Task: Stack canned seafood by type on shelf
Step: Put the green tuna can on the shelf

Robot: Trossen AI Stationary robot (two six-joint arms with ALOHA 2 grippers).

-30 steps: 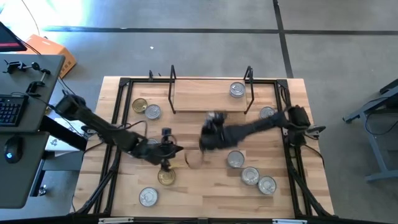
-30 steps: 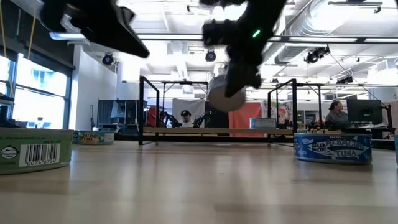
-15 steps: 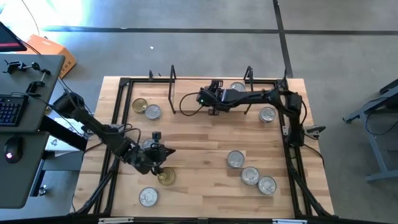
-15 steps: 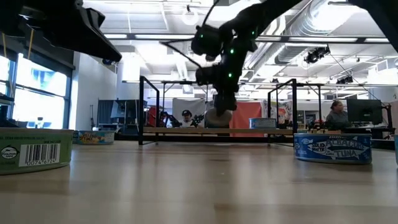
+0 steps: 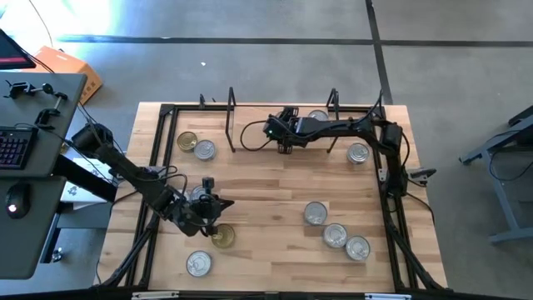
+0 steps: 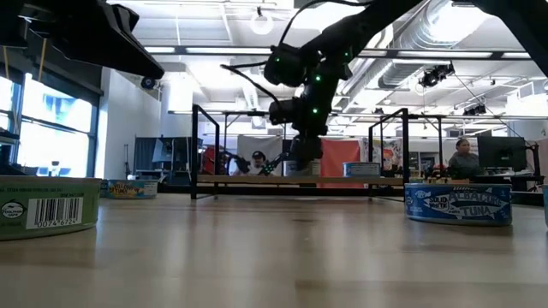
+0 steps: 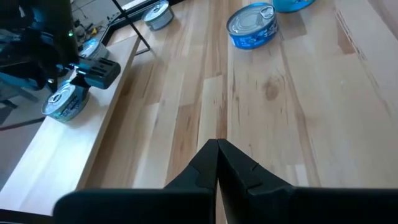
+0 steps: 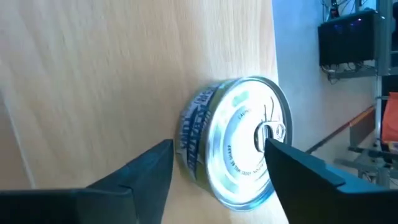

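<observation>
My right gripper [image 5: 283, 142] is over the middle of the light-wood shelf [image 5: 254, 133], letting go of a silver-lidded tin [image 8: 239, 143] with a blue label. The gripper hides this tin from above. It shows in the low view [image 6: 300, 168] down at the shelf board. Another silver tin [image 5: 317, 119] sits on the shelf's right end. My left gripper [image 5: 213, 219] is shut and empty at the near left, just beside a gold-lidded tin [image 5: 222, 238] on the table. In the left wrist view its fingers [image 7: 217, 155] are closed together. My right gripper is opening its two fingers at the tin's edge, one of them over the lid. The fingers come from above, pointing down. The tin is lid up, and its bottom appears to rest on the shelf board.
Loose tins lie on the table: a gold one [image 5: 187, 140] and a silver one [image 5: 204, 150] at the far left, one [image 5: 358, 152] at the far right, three [image 5: 335, 235] at the near right, one [image 5: 198, 263] at the near left. The shelf's wire end frames [image 5: 231, 121] stand upright.
My right gripper has carried the tin from above the table's middle toward the far edge, over the shelf, and lowered it to the shelf board, and is now letting go of it.
</observation>
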